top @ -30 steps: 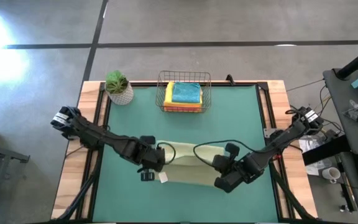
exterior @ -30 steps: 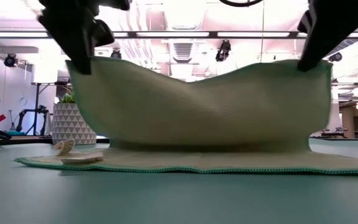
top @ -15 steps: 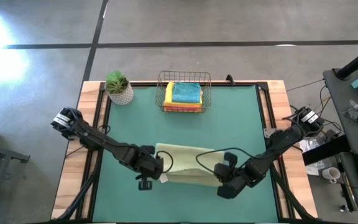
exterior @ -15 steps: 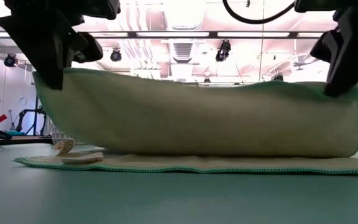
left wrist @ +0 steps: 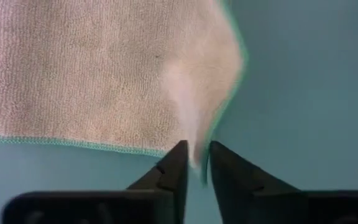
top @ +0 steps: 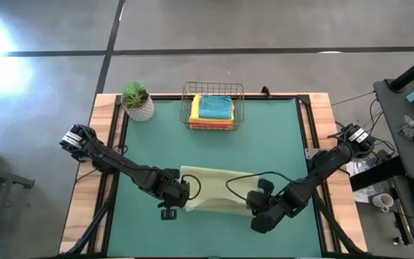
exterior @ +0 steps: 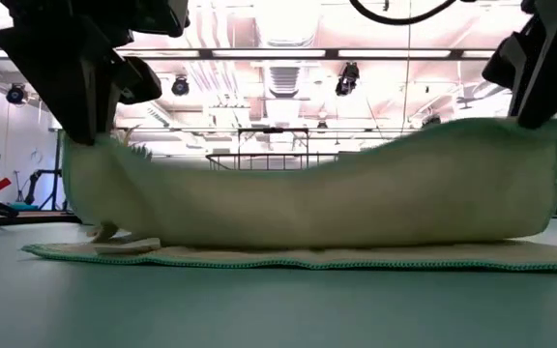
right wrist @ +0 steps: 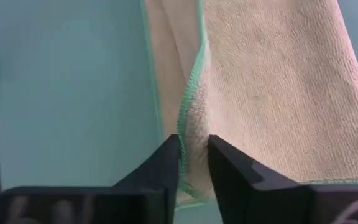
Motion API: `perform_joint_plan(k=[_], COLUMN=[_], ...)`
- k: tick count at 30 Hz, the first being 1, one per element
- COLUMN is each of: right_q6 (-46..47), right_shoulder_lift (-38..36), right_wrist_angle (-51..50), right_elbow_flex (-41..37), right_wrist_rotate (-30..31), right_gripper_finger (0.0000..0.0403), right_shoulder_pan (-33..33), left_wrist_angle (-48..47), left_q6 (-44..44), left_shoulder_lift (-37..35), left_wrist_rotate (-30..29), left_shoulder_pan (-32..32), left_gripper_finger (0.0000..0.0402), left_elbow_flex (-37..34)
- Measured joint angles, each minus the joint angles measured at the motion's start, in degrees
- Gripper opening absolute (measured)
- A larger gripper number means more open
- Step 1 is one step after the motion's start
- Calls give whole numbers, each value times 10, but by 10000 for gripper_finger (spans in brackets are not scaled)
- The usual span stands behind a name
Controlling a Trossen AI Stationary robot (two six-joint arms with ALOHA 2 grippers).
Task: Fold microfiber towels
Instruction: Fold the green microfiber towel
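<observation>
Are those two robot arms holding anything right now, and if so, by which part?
Yes: the pale sage green towel. The left gripper and the right gripper each pinch one corner of its green-stitched edge, folding it over.

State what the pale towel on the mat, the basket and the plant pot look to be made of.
Pale sage towel: soft looped microfibre, matte, with a stitched teal edge; it sags between the grippers in the low view.
Basket: thin bare metal wire, an open grid.
Plant pot: white, hard-looking, patterned surface; probably ceramic or plastic, cannot tell which.
</observation>
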Motion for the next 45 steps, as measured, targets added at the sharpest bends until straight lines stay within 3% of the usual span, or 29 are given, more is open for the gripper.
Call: perform_joint_plan(k=[7, 13, 16, 22, 37, 45], right_q6=[5, 26, 36, 47, 176, 226], right_shoulder_lift=[0, 0, 0, 0, -63, -140], right_wrist_angle=[-4, -62, -97, -159, -314, -304], right_elbow_flex=[26, 51, 54, 54, 42, -17], right_wrist_rotate=[-55, -71, -57, -16, 14, 20], right_gripper_finger=[144, 168, 165, 147, 129, 128], right_shoulder_pan=[1, 10, 12, 10, 6, -5], left_wrist_angle=[-7, -63, -73, -73, -14, 9], left_q6=[-28, -45, -41, -7, 106, 214], left_shoulder_lift=[0, -7, -16, -23, -26, -30], left_wrist_rotate=[5, 35, 21, -98, -101, -94], left_shoulder_pan=[0, 0, 0, 15, 69, 126], left_gripper_finger=[136, 188, 191, 191, 191, 191], left_elbow_flex=[10, 28, 31, 30, -61, -69])
